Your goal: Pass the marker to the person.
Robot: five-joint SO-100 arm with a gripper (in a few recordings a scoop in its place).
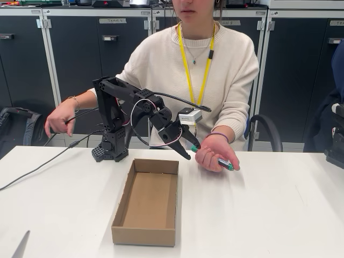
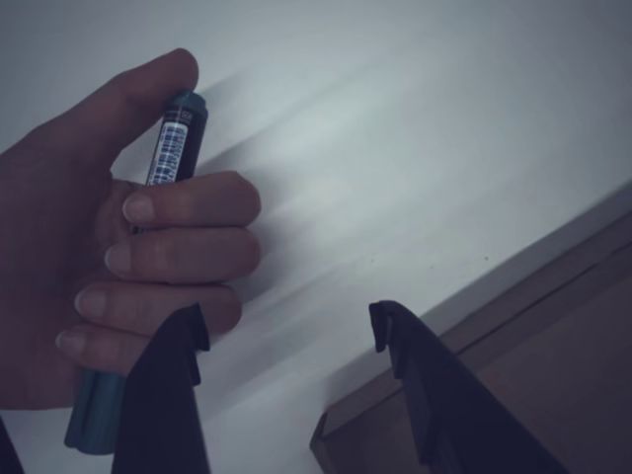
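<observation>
1. Marker sits in the person's hand, right of the box, just above the table. Fingers wrap around the barrel, thumb along it in the wrist view.
2. Gripper has its jaws spread with nothing between them; the wrist view shows a clear gap between the two dark tips. Judged: the marker is already handed over, the hand alone carries it.
3. Gripper tips hang just beside the hand, on its left in the fixed view. One green end of the marker pokes out near the tips, so the jaws look freshly off it; whether a tip touches it, cannot tell.
4. Hand is palm-up and cupped at jaw height, holding the marker where the arm can reach without stretching.
5. Marker long axis in the fixed view: near level, running from upper left by the jaws to lower right, the far end sticking out past the fingers toward the right.
6. In the wrist view the same axis runs near vertical, tilted slightly right at the top, dark end up by the thumb.
7. Box is open and empty, near the arm's base.
</observation>
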